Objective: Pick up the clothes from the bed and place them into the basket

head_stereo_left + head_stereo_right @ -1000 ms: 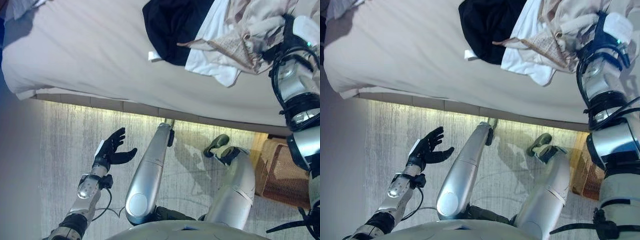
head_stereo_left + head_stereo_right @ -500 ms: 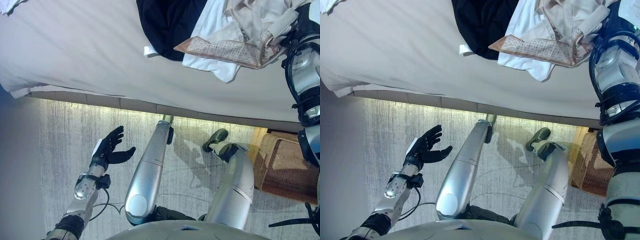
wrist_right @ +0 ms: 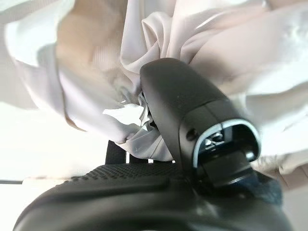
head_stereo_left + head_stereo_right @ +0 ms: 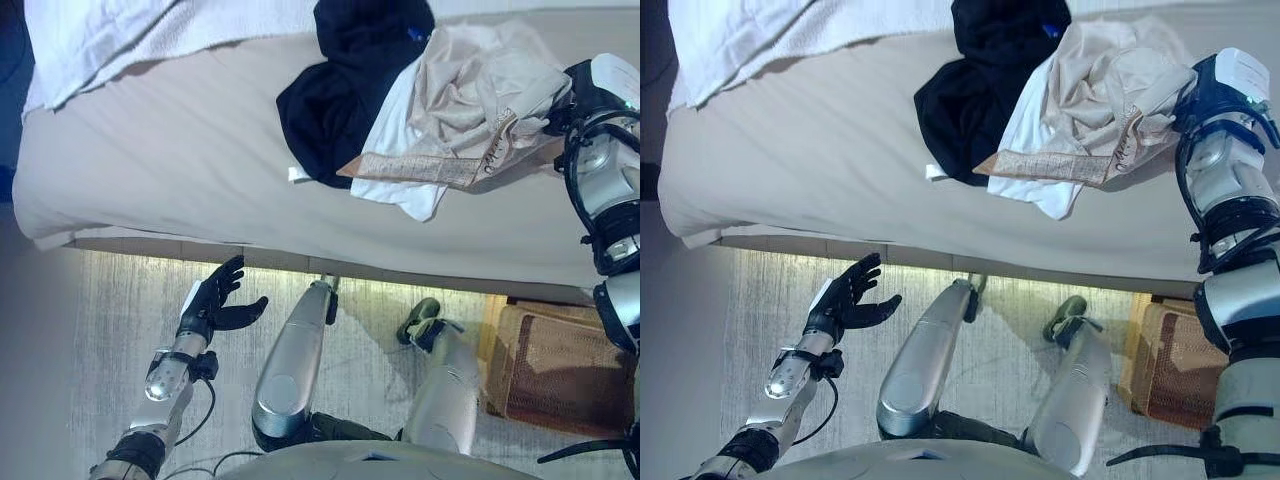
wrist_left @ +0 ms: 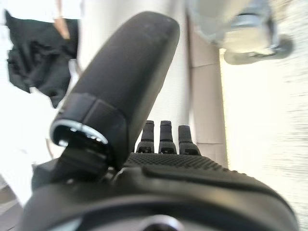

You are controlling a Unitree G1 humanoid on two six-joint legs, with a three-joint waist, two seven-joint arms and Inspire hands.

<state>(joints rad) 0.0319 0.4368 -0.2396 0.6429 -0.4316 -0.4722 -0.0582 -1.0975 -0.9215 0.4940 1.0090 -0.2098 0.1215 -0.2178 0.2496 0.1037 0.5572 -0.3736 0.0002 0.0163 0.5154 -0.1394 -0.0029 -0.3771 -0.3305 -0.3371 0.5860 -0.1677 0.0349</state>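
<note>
A bed covered in a plain beige-grey sheet. At its far left lies a white towel with a nubbly texture. Toward the right sits a heap of clothes: a black garment with a small blue spot near its far edge, a plain white garment and a pale cream garment whose near edge shows a tan, finely patterned band. The floor is pale grey with fine streaks. A brown woven basket stands at near right. Both hands, left hand and right hand, are black
</note>
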